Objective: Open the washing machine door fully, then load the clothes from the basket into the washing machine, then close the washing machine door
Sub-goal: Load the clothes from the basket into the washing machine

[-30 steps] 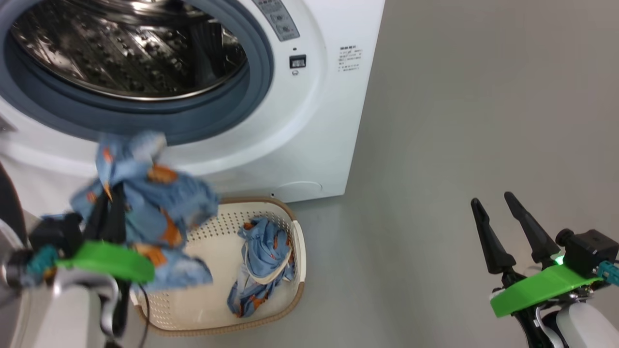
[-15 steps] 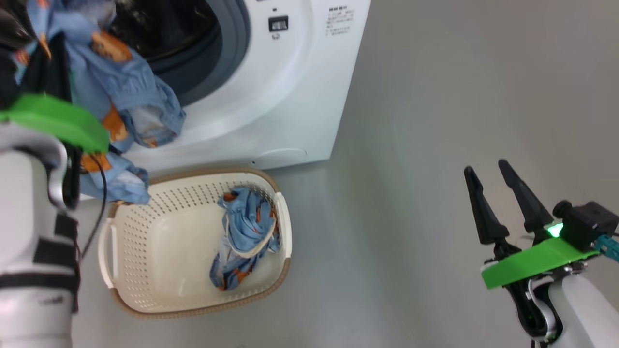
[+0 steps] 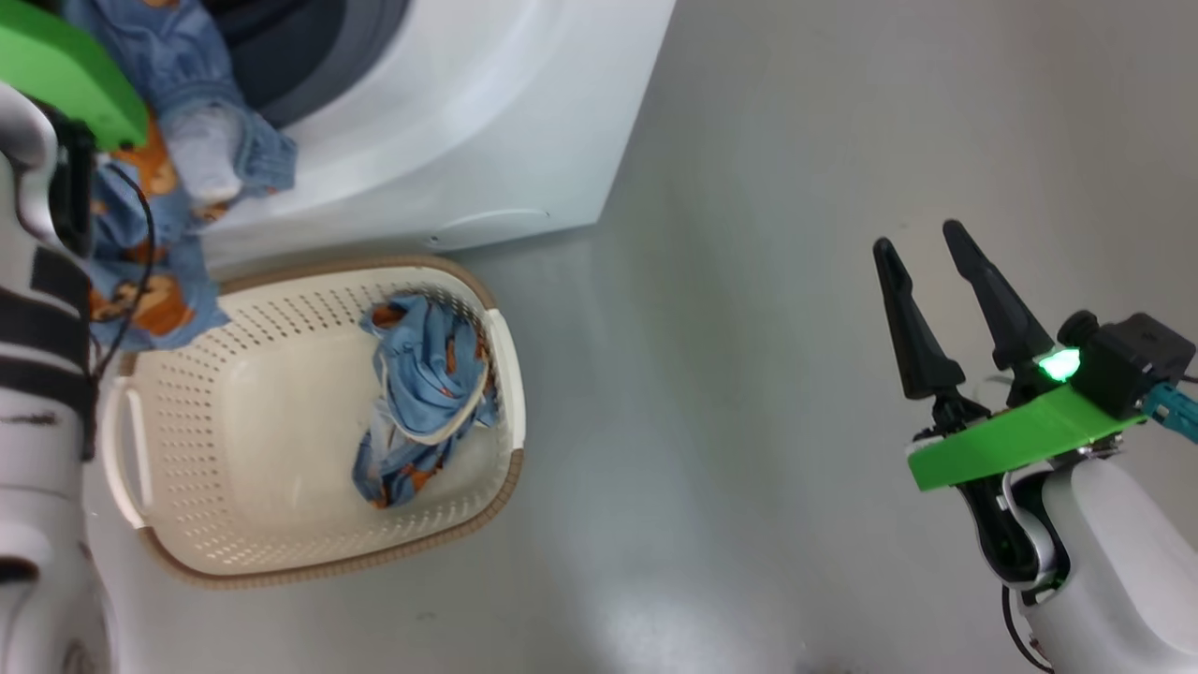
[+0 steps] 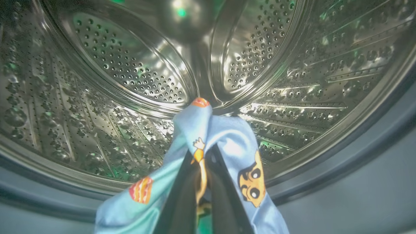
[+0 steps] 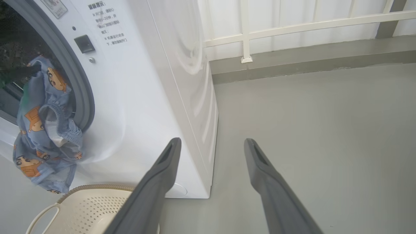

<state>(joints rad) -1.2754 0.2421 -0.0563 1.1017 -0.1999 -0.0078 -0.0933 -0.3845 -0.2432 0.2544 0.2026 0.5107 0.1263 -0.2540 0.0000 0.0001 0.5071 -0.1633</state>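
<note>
My left gripper [image 4: 201, 159] is shut on a light blue garment [image 4: 224, 139] with orange-brown figures, at the mouth of the steel drum [image 4: 130, 74] of the washing machine [image 3: 468, 122]. The garment [image 5: 45, 130] hangs over the grey gasket and down the white front. A second such garment [image 3: 421, 393] lies in the cream basket [image 3: 234, 552] on the floor before the machine. My right gripper [image 3: 922, 248] stands open and empty over the floor, well right of the basket. The washing machine door is out of view.
Bare grey floor [image 3: 749, 374] spreads right of the machine and basket. In the right wrist view a low grey kerb with a white railing [image 5: 292, 24] runs behind the machine. My left forearm [image 3: 37, 421] stands beside the basket's left handle.
The head camera has swung, shifting the whole picture. My left gripper has carried the garment from above the basket to the drum opening. The right gripper stays open.
</note>
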